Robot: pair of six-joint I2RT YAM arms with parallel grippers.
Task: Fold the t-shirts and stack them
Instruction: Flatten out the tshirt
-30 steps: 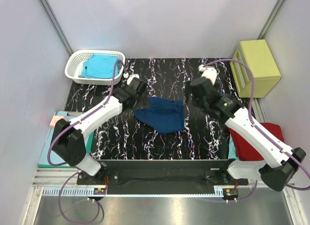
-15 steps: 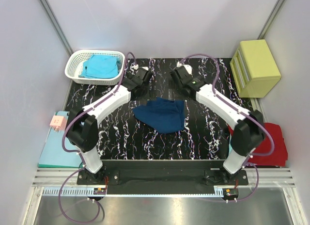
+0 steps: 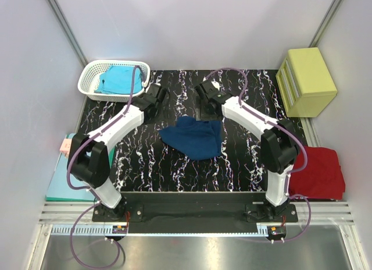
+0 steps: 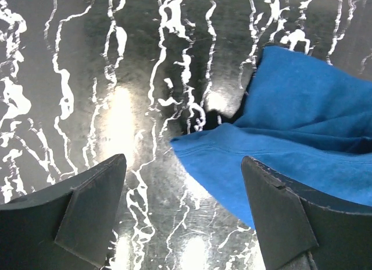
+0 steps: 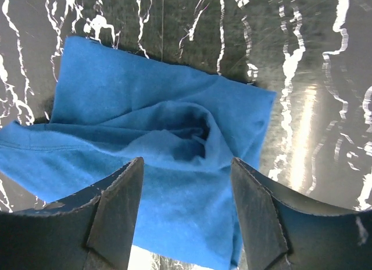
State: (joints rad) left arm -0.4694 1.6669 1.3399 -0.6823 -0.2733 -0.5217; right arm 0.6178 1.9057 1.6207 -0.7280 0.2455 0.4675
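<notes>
The navy blue cotton t-shirt (image 3: 195, 137) lay crumpled in soft, uneven folds, a stitched hem showing along one edge, on the black white-veined marbled surface (image 3: 145, 165). It spread directly under the right hand (image 5: 185, 217), whose fingers stood apart and released, grasping nothing. The left hand (image 4: 186, 223) was also spread and empty, and the shirt's corner lay just ahead, toward its right finger. A turquoise t-shirt (image 3: 119, 78) sat in a white plastic basket (image 3: 90, 72) beyond the left hand.

My left arm (image 3: 119, 129) and right arm (image 3: 247, 114) are white with black joints. A purple cable (image 3: 228, 70) runs along each. My fingers (image 4: 93, 215) are dark grey, flat and scuffed.
</notes>
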